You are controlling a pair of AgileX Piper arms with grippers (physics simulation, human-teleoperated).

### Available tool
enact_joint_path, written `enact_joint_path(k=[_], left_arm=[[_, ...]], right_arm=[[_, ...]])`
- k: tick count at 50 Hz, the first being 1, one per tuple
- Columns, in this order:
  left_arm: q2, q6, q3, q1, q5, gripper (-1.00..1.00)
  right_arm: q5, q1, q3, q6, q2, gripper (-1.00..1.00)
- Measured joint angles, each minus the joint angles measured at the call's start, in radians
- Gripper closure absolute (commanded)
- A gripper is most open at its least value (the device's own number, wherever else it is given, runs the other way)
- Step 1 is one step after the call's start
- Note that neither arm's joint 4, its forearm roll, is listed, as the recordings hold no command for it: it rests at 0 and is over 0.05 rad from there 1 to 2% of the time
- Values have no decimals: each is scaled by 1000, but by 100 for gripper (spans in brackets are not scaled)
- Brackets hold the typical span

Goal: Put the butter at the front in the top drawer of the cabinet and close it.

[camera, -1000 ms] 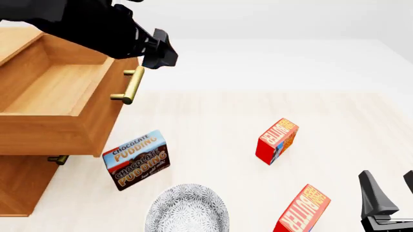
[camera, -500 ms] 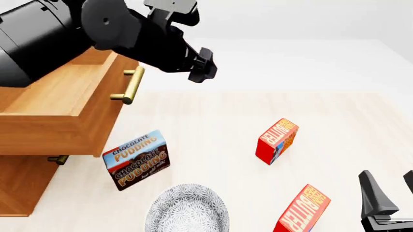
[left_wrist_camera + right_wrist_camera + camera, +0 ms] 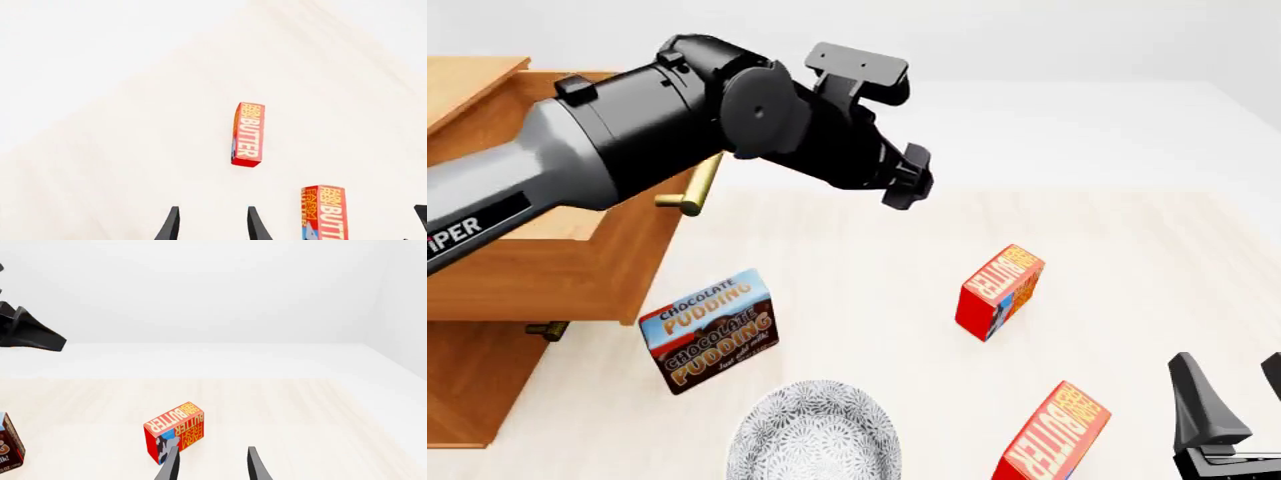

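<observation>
Two red butter boxes stand on the table. The butter at the front (image 3: 1052, 435) is near the table's front edge, just left of my right gripper (image 3: 1228, 420); it also shows in the left wrist view (image 3: 325, 212). The other butter (image 3: 1001, 290) stands farther back and shows in the wrist views (image 3: 247, 134) (image 3: 175, 432). The cabinet (image 3: 467, 385) is at the left, its top drawer (image 3: 547, 270) pulled open, brass handle (image 3: 701, 185) showing. My left gripper (image 3: 908, 182) hovers open and empty above the table, right of the drawer (image 3: 212, 227). My right gripper (image 3: 212, 467) is open and empty.
A chocolate pudding box (image 3: 707, 330) stands in front of the drawer. A patterned grey plate (image 3: 817, 435) lies at the front edge. The lower drawer's handle (image 3: 547, 330) peeks out under the open drawer. The left arm's body hides most of the drawer's inside.
My left arm has swung from the drawer's handle to the right, out over the table toward the butter boxes. The right arm and the boxes have not moved.
</observation>
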Motion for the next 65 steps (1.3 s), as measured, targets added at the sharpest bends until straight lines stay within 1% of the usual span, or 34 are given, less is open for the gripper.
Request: enact_joint_path(k=[26, 45, 65], left_arm=[[174, -30, -115, -56, -7, -100], [325, -46, -243, -74, 13, -100], [447, -48, -370, -91, 47, -100]], right_arm=[[0, 0, 0, 0, 0, -100], [0, 0, 0, 0, 0, -100], [0, 0, 0, 0, 0, -100]])
